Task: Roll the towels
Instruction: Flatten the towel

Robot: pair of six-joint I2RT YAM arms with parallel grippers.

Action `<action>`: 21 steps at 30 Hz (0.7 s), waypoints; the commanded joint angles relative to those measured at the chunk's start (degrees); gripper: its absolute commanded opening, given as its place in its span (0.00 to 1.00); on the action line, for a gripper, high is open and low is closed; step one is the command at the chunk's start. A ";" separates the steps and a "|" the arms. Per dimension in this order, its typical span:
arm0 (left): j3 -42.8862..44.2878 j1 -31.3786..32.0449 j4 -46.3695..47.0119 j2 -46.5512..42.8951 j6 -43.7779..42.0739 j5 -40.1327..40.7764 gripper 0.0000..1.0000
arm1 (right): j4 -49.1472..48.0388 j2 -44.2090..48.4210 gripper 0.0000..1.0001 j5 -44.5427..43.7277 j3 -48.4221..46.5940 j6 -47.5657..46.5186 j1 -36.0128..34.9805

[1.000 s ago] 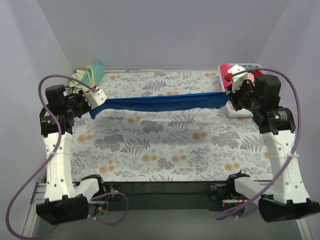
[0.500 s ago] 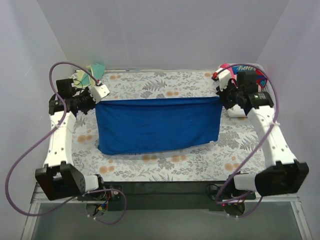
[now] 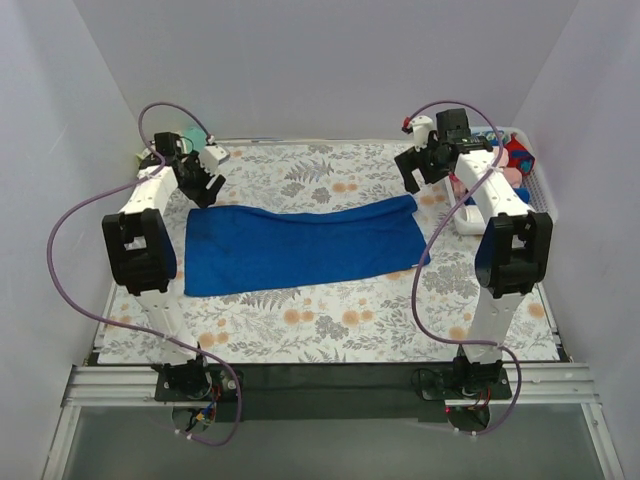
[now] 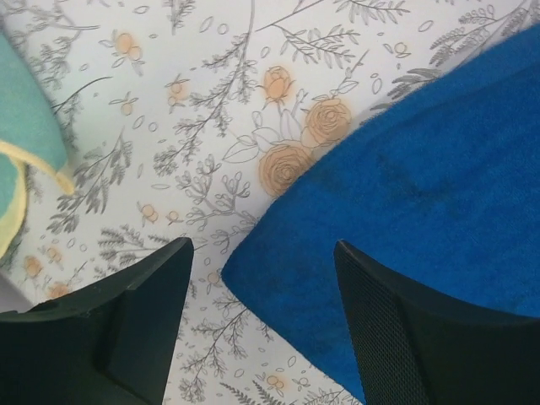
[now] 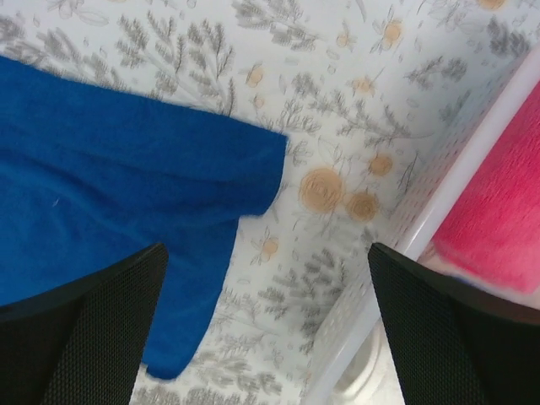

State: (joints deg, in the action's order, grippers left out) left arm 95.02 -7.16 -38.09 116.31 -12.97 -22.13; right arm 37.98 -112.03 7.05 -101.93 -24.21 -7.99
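Released from both grippers, the royal blue cloth towel (image 3: 300, 248) no longer hangs as a sheet between them and now lies spread flat on the floral-printed tablecloth (image 3: 330, 315), across the far middle of the table. Its long edges run left to right, and its near right corner is slightly bunched. The left gripper (image 3: 203, 180) hovers just over the towel's far left corner with its fingers apart and nothing between them. In the left wrist view the left gripper (image 4: 261, 249) frames that rounded blue corner (image 4: 405, 194) lying loose on the printed cloth. The right gripper (image 3: 422, 178) hangs above the table just beyond the towel's far right corner, its jaws spread wide and empty. From the right wrist, the right gripper (image 5: 266, 249) looks down on the blue corner (image 5: 126, 177), which is flat and touches neither finger. A pale yellow towel with a teal-green patch (image 4: 21, 126) sits at the far left, apart from the blue one and showing only at the edge of the left wrist picture. On the far right, the rim of a white plastic tray (image 5: 464, 181) borders the tablecloth, and a pink cloth (image 5: 502, 219) lies inside it.
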 commanded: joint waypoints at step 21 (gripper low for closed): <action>-37.54 -9.28 -21.15 -28.42 -11.55 -1.78 0.25 | -0.35 12.37 0.27 2.53 42.24 -3.21 -1.86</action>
State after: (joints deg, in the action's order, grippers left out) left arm 59.53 -15.07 -58.54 89.78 -22.13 -25.69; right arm 41.10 -97.06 11.68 -63.81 -26.39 -9.39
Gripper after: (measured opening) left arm 0.259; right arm 0.269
